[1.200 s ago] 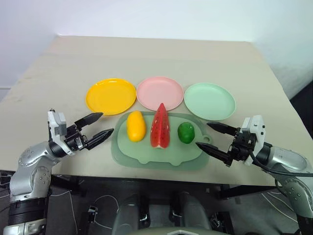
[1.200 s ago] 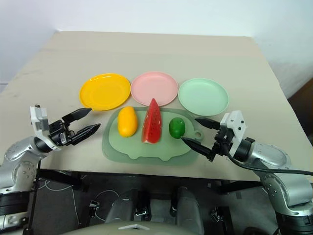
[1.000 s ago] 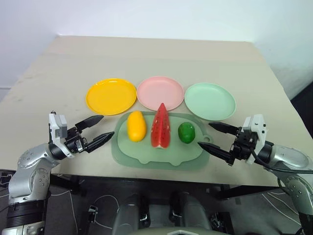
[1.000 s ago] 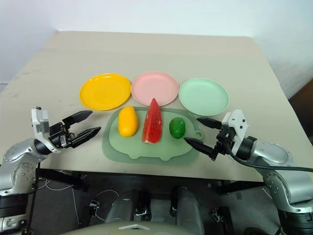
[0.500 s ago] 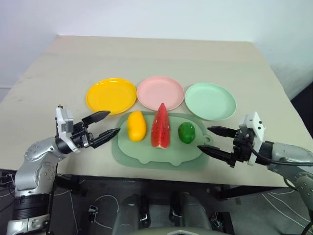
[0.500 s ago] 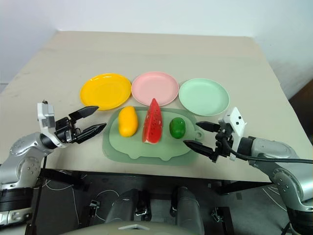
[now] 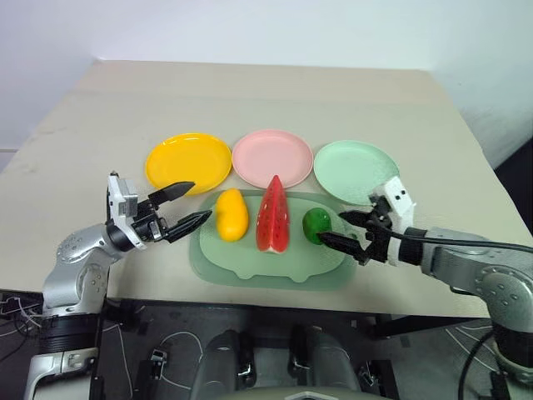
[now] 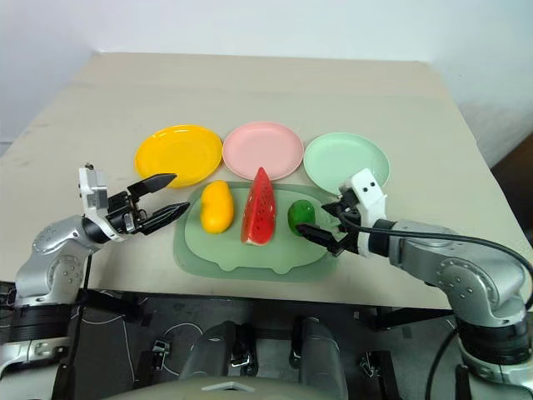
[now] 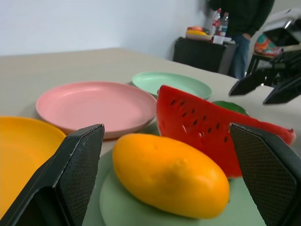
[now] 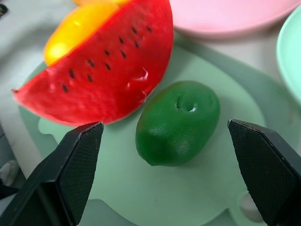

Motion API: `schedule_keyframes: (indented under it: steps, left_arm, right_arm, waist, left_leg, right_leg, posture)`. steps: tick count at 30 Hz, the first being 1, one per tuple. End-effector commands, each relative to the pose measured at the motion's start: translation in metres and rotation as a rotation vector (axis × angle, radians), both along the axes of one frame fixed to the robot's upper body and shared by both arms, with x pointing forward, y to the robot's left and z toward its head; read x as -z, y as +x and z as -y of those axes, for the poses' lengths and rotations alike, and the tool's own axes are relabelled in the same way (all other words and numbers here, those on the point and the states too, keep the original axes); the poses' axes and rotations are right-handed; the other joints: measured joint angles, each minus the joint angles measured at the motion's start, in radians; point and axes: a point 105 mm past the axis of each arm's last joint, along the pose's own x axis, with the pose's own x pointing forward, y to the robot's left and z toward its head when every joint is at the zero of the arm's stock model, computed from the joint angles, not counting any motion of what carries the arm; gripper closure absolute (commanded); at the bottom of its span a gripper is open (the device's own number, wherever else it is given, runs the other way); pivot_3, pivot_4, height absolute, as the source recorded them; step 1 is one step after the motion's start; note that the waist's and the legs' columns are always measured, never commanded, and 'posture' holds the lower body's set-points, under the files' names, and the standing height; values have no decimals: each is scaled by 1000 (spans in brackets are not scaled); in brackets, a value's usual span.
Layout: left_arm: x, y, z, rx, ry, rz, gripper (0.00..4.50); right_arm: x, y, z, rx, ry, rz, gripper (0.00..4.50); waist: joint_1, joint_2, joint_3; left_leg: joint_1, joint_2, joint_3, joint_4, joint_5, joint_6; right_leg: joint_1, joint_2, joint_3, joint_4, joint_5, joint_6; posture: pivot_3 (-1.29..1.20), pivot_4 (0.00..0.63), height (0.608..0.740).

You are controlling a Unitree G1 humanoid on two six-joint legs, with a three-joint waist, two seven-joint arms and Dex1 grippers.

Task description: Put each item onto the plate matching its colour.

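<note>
Both arms have closed in toward the middle of the frame since a second ago: the right tool point(image 7: 341, 229), earlier off the mat's right edge, now flanks the green fruit, and the left tool point(image 7: 190, 207) has come up beside the mango.

Across the head view stretches the beige surface point(image 7: 275, 100). At its lower centre lies the large pale green rounded-rectangle mat point(image 7: 275, 265), carrying all three toys. Above it, in a row from left to right, sit the round yellow-orange plastic plate point(image 7: 188, 162), the pink plate point(image 7: 272, 157) and the pale mint green plate point(image 7: 356, 171), all bare.

On the mat, the red watermelon wedge with green rind point(image 7: 272, 215) stands at the centre, its tip reaching the pink plate's rim. Left of it lies the yellow oval toy mango point(image 7: 231, 214); right of it, the small round green toy fruit point(image 7: 316, 225).

The left tool's black fingers stand spread wide just left of the mango, holding nothing. The right tool's fingers are likewise spread, one on either side of the green fruit, not pressing it.

A person point(image 9: 242, 19) stands in the upper right of the left wrist view.
</note>
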Motion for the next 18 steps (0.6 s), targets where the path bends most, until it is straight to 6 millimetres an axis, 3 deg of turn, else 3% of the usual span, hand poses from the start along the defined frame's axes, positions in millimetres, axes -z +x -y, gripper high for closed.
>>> schedule_keyframes:
  steps: [1,18]
  left_arm:
    - [-5,-1,3,8,8,34,44]
    - [-3,3,4,-4,4,35,44]
  right_arm:
    - [-7,7,-5,32,30,7,0]
    - [18,27,-20,138,-24,-82,0]
  waist:
    - [-2,0,0]
    - [-19,0,0]
  left_leg:
    - [0,0,0,0,0,0]
    - [0,0,1,0,1,-1]
  right_leg:
    - [0,0,0,0,0,0]
    - [-2,0,0,3,0,0]
  posture:
    - [0,150,696]
    - [0,150,696]
